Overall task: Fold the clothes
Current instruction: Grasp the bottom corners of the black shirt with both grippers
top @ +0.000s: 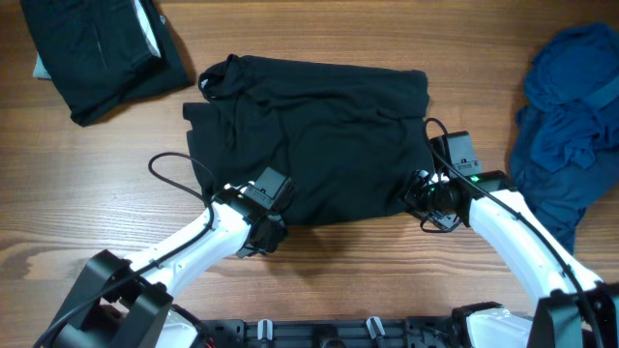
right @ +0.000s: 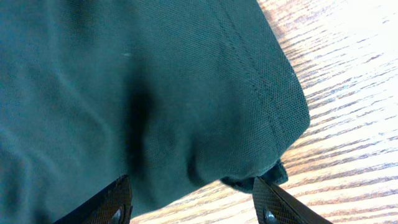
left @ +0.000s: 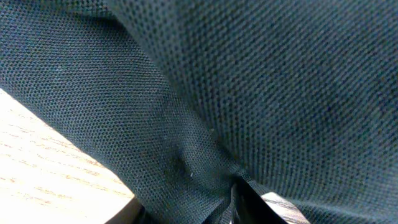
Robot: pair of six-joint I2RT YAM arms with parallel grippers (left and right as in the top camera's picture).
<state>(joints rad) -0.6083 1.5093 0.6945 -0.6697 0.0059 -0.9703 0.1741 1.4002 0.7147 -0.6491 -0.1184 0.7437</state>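
Black shirt [right: 155, 93] — stitched hem, rounded corner rests on wood-grain table [right: 354, 118]. Right gripper [right: 193, 202] — fingertips apart, fabric's near edge between them.

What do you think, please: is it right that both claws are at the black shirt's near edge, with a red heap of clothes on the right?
Not quite: the overhead view shows the heap of clothes on the right is blue, not red. The left claw and right claw are at the near edge of the black shirt.

We get bright, even light from above; the black shirt [top: 319, 135] reads nearly featureless, with soft shadows along its near edge. In the wrist views the table [right: 348, 93] beside the shirt glares white, and the weave is sharp.
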